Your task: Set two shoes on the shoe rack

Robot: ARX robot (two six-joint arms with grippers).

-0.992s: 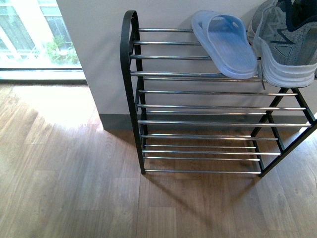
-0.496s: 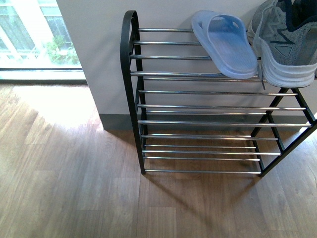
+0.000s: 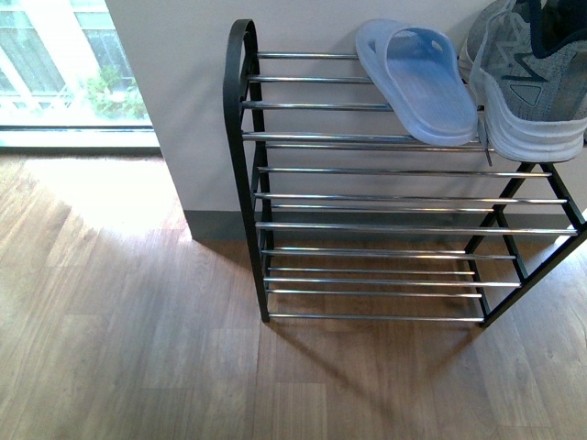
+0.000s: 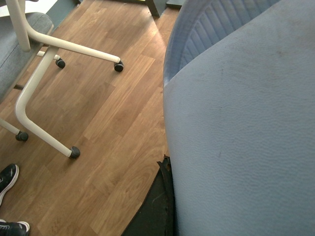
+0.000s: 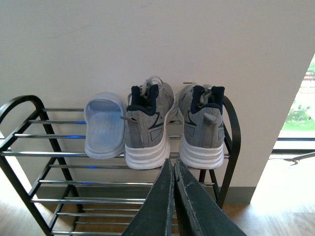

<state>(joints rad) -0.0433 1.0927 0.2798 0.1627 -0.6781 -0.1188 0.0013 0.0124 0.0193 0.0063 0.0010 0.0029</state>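
Note:
The shoe rack (image 3: 367,197) with black uprights and chrome rods stands against the wall. One light-blue slide (image 3: 417,82) lies on its top shelf beside a grey sneaker (image 3: 532,78). The right wrist view shows the rack (image 5: 231,142), that slide (image 5: 104,125) and both grey sneakers (image 5: 147,128) (image 5: 202,125) on the top shelf. My right gripper (image 5: 173,169) is shut and empty, in front of the rack below the sneakers. My left gripper is shut on the second light-blue slide (image 4: 241,132), which fills the right half of its view; only one dark finger (image 4: 160,206) shows. Neither arm shows in the front view.
Wood floor (image 3: 138,348) lies in front of the rack. A window (image 3: 64,64) is at the far left. In the left wrist view a white wheeled frame (image 4: 44,98) stands on the floor, and a black shoe (image 4: 7,179) shows at the edge.

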